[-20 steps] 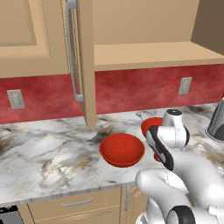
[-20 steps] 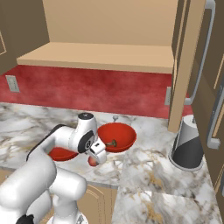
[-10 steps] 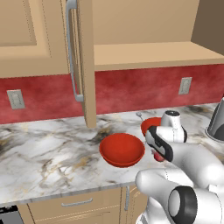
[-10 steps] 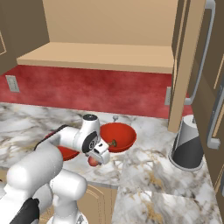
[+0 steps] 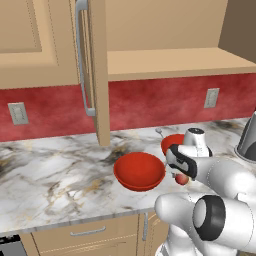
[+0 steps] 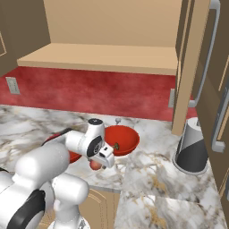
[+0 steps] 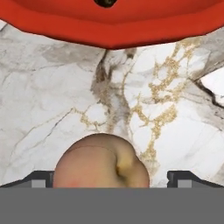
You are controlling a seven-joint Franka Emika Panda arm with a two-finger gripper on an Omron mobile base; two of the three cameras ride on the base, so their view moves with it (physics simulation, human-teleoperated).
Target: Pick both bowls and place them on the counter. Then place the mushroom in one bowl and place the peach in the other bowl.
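Two red bowls stand on the marble counter (image 5: 60,175). One bowl (image 5: 140,171) is empty and lies left of my hand; it is mostly behind the arm in the right base view (image 6: 67,154). The other bowl (image 5: 172,143) (image 6: 123,137) (image 7: 113,30) holds the small dark mushroom (image 6: 116,146) (image 7: 105,2). The peach (image 5: 182,179) (image 6: 95,165) (image 7: 103,164) rests on the counter in front of that bowl. My gripper (image 5: 180,173) (image 6: 99,160) (image 7: 111,177) is low over it, open, one finger on each side of the peach.
A grey and black cone-shaped appliance (image 6: 191,150) stands on the counter to the right. An open cabinet door (image 5: 92,70) hangs above the counter's back left, with a tan wooden shelf (image 6: 103,58) above the red backsplash. The counter's front edge is close to the peach.
The hand has sunk slightly toward the peach and the arm's elbow has shifted. The bowls, mushroom and peach stay where they were.
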